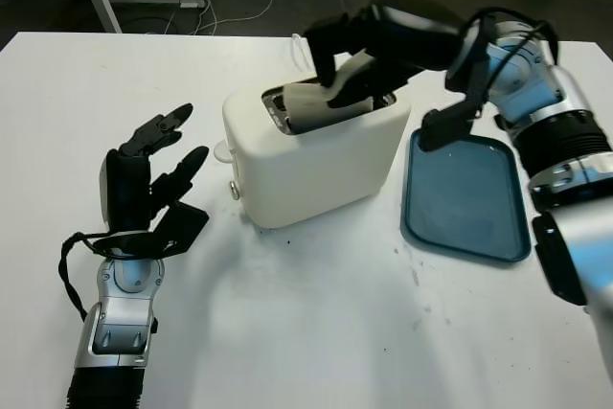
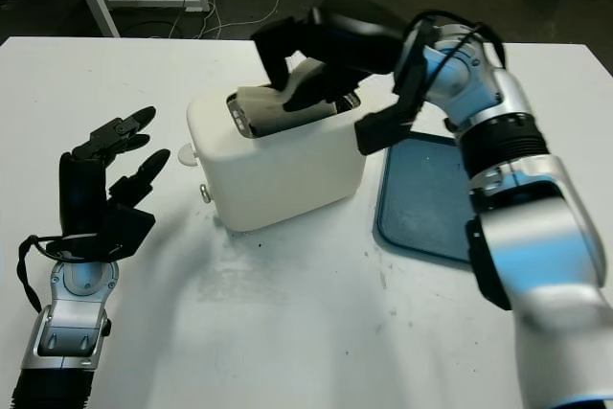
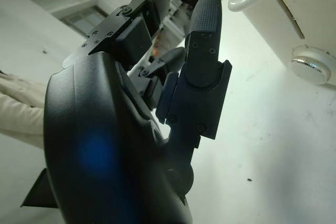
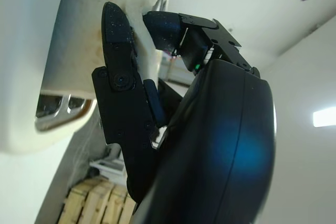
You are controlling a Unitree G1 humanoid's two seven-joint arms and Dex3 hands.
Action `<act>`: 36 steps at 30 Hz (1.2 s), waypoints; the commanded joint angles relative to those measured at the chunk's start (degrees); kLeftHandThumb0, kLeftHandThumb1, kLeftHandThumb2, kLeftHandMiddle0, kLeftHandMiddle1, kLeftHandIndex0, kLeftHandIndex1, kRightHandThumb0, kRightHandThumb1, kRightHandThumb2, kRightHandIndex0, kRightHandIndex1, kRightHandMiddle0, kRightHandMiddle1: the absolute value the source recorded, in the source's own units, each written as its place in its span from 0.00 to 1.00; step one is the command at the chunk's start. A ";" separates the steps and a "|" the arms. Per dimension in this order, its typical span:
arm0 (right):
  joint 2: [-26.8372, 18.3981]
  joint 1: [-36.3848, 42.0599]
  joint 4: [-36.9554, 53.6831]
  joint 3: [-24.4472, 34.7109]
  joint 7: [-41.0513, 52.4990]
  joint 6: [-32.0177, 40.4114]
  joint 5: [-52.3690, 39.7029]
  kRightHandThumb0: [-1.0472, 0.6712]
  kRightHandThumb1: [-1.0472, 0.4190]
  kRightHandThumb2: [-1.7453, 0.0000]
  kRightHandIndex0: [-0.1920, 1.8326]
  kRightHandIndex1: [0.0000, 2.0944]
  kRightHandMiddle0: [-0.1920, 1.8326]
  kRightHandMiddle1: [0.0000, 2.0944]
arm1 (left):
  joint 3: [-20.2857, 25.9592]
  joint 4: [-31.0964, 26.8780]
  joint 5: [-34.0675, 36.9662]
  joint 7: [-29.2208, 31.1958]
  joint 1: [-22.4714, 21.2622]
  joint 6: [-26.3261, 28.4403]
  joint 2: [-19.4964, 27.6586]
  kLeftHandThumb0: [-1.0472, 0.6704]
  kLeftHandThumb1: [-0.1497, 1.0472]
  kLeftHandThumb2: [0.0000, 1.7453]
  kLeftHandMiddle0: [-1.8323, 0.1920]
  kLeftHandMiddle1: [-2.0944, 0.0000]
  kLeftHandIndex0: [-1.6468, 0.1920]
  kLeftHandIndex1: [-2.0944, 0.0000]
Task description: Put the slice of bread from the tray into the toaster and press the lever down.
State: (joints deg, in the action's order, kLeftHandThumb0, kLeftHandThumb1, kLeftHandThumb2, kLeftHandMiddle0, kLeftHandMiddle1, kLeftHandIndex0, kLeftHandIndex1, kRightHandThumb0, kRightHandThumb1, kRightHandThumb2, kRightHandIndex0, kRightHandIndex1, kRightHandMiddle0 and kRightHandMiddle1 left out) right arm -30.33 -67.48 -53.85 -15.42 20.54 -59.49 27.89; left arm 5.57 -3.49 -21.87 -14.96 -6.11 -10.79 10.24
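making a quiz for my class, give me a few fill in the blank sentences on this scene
1. The right robot hand holds the bread over the slot of the ____.
2. The blue tray holds ____ slices now.
3. The left robot hand is open beside the toaster, on the side away from the ____.
4. The bread is ____ way into the slot.

Missing words: toaster; no; tray; part
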 commanded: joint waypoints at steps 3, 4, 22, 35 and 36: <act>-1.39 -0.43 0.02 -0.80 -1.43 -0.41 0.88 0.33 0.09 0.88 0.63 0.83 0.50 0.83 | 0.01 -0.16 0.26 -0.04 0.42 -0.42 0.35 0.29 0.89 0.12 0.61 0.70 0.47 1.00; -1.53 -0.41 0.08 -0.98 -1.70 -0.24 1.11 0.32 0.09 0.88 0.63 0.83 0.50 0.83 | 0.02 0.02 0.28 -0.13 0.35 -0.59 0.36 0.29 0.89 0.12 0.61 0.70 0.47 1.00; -4.46 0.15 6.01 -4.19 6.99 11.32 2.88 0.18 0.15 1.00 0.15 0.36 0.37 0.09 | -0.25 -0.27 0.00 -0.16 0.54 -0.22 0.45 0.29 0.89 0.12 0.61 0.69 0.46 1.00; -6.68 1.48 15.29 -5.22 7.00 17.29 6.91 0.08 0.21 1.00 0.09 0.00 0.20 0.00 | -0.19 0.01 0.08 -0.18 0.45 -0.57 0.48 0.30 0.89 0.12 0.60 0.70 0.46 1.00; -6.67 1.70 15.51 -4.91 6.31 17.27 6.80 0.09 0.21 1.00 0.10 0.00 0.20 0.00 | -0.19 -0.09 0.31 0.07 0.47 -0.40 0.46 0.30 0.89 0.12 0.60 0.70 0.46 1.00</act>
State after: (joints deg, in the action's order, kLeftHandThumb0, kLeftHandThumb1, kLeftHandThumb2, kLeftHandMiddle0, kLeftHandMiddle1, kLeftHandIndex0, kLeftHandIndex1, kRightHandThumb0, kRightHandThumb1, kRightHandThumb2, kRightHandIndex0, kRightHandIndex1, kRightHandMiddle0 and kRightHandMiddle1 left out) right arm -36.25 -66.61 -39.33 -20.60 27.74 -42.97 34.36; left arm 5.47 -3.47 -21.50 -14.89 -6.10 -10.88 10.25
